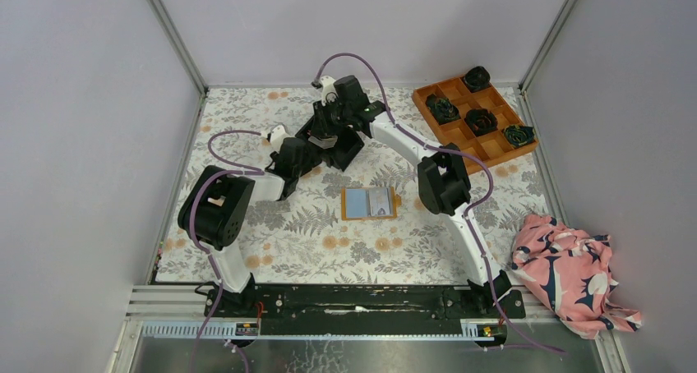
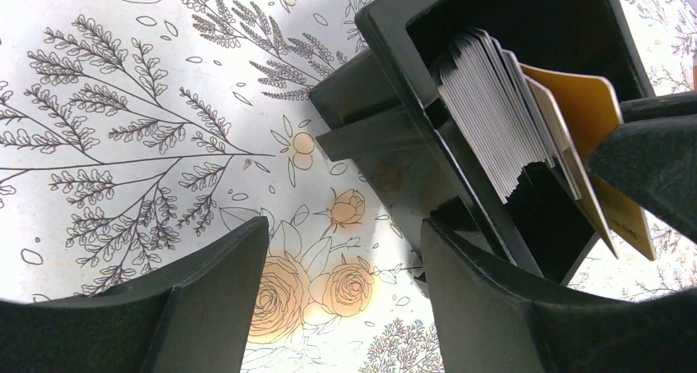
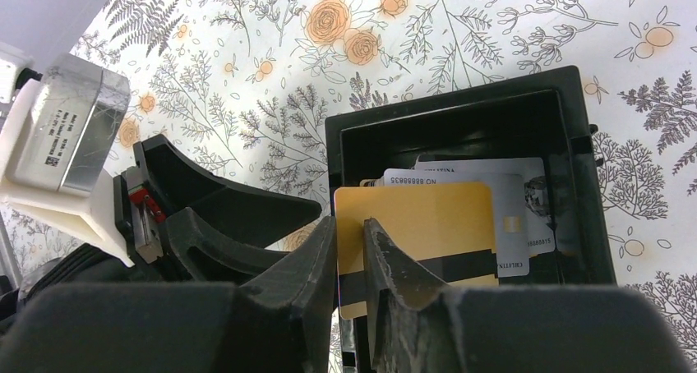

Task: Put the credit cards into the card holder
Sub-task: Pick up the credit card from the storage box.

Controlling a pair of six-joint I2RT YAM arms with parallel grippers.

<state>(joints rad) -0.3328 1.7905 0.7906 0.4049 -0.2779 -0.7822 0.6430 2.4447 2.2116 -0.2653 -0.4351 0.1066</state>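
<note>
Black joints and white links carry both of your arms in from the near edge of the tabletop (image 1: 271,241). The left arm (image 1: 218,209) bends at a bulky elbow on the near left and reaches forward and to the right. The right arm (image 1: 444,184) climbs from the near right, folds at its elbow and runs leftward, so the two wrists meet over the middle of the far half.

A crumpled pink cloth (image 1: 567,270) sits off the near right corner. Between the two elbows the card holder (image 1: 369,202) lies flat and open, blue inside up. It is nearer to you than either end effector and apart from both.

Your left end effector (image 2: 343,241) is low over the floral surface, its fingers spread with nothing between them, just beside the black bin (image 2: 403,172). The credit cards (image 2: 489,114) stand on edge in that bin as a tight pale stack.

Your right end effector (image 3: 351,225) is slightly open around a gold card (image 3: 427,213) near one short edge. That card stands upright over the bin, in front of the others.

At the far right corner rests an orange tray (image 1: 491,147) with dark rosettes.
</note>
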